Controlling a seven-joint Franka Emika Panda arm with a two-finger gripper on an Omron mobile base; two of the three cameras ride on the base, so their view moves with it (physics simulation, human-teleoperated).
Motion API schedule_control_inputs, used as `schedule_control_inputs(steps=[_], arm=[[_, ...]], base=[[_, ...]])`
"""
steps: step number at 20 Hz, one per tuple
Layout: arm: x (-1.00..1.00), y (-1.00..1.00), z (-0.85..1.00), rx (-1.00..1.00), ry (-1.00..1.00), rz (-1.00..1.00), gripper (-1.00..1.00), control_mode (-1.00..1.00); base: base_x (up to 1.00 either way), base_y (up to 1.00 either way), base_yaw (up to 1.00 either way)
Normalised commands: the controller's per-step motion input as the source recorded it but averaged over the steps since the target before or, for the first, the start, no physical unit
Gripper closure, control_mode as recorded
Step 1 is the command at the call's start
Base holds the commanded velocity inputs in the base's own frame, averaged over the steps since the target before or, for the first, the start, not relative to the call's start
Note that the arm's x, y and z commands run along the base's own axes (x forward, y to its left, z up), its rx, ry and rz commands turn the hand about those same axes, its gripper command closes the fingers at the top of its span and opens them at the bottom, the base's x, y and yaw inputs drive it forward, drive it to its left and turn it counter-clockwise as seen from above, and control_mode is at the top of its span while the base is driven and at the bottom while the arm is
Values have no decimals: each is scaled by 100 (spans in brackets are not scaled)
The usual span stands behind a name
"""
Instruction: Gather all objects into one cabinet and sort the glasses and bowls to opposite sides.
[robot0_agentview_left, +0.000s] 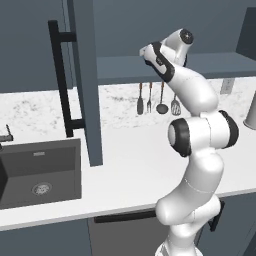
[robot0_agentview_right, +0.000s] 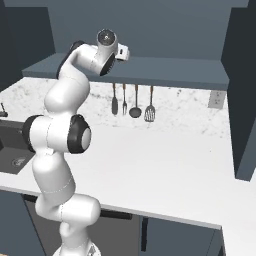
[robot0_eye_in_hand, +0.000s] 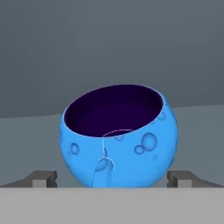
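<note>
The gripper (robot0_eye_in_hand: 112, 178) has its two fingertips (robot0_eye_in_hand: 43, 178) wide apart, one on each side of one blue vessel (robot0_eye_in_hand: 118, 138), not pressing it; the vessel is round and squat, bright blue with bubble-like marks, its inside dark purple; it stands upright on a grey shelf surface between the tips; in the base views the hand reaches up into the wall cabinet (robot0_agentview_left: 86, 80), whose door stands open with one long black handle (robot0_agentview_left: 61, 80); four utensils (robot0_agentview_left: 156, 99) hang below; one sink (robot0_agentview_left: 40, 172) is at left.
</note>
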Motion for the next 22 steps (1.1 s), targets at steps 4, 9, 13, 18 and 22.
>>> schedule_control_inputs(steps=[4,9,13,18,22], arm=[[21,0,0,0,0,0,-100,-100],[1,0,0,1,0,0,-100,-100],[0,8,0,1,0,0,-100,-100],[0,22,-2,4,0,0,100,-100],[0,0,0,2,0,0,100,-100]], base=[[0,0,0],[0,0,0],[0,0,0],[0,0,0],[0,0,0]])
